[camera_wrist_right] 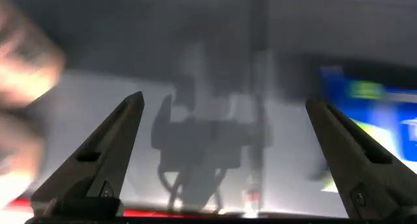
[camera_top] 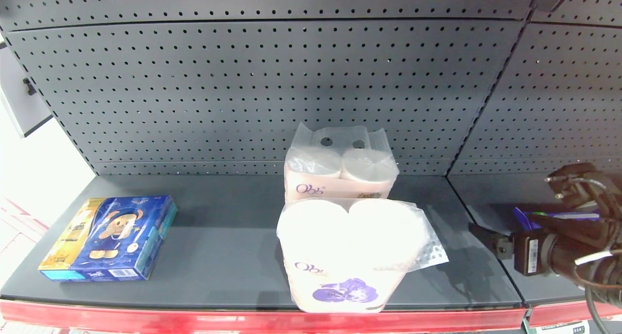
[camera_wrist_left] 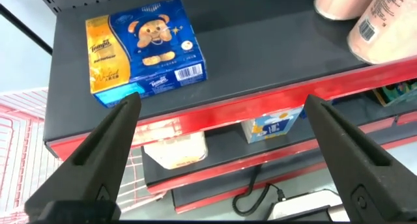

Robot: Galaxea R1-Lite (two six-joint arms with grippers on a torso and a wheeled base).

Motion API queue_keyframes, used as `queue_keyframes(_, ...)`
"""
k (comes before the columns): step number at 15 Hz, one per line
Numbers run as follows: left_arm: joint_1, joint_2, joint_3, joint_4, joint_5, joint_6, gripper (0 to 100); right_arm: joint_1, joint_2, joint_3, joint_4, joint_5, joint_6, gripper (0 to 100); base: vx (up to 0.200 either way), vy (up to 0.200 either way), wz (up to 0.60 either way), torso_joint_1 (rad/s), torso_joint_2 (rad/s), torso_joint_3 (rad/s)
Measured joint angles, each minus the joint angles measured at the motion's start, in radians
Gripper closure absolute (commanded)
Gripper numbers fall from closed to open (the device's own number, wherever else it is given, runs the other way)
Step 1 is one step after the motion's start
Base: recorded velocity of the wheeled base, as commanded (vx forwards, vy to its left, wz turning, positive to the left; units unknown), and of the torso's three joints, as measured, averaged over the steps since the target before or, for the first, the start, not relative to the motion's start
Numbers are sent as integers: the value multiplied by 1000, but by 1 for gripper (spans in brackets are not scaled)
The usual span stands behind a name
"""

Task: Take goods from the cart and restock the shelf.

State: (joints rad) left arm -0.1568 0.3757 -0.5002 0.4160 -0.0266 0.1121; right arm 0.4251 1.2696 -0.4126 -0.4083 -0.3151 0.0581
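Left end effector and right end effector both gape wide, empty. On the shelf, a blue bear-printed tissue box lies flat at 8 o'clock; a pink roll pack stands at 6, a second pack just behind.

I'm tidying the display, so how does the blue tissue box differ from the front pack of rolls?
The blue tissue box lies flat, bear picture up; the front pack of rolls stands upright. The box is square-edged, blue and gold; the pack is rounded, plastic-wrapped, pale with a purple flower. The box sits at the left end of the shelf, the pack near its middle. Both rest by the front edge of the shelf.
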Motion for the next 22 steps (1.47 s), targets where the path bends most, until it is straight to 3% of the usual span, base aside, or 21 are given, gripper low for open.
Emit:
queue_keyframes(2,1,5,1,0,0,-1,0,100,49,-21,16,1,61,0,0,0,0,0,0,0)
queue_keyframes(5,0,9,0,-1,0,-1,0,174,139,-70,23,3,131,0,0,0,0,0,0,0)
queue_keyframes(22,0,13,-3,-2,1,-1,0,291,273,-48,23,9,137,0,0,0,0,0,0,0)
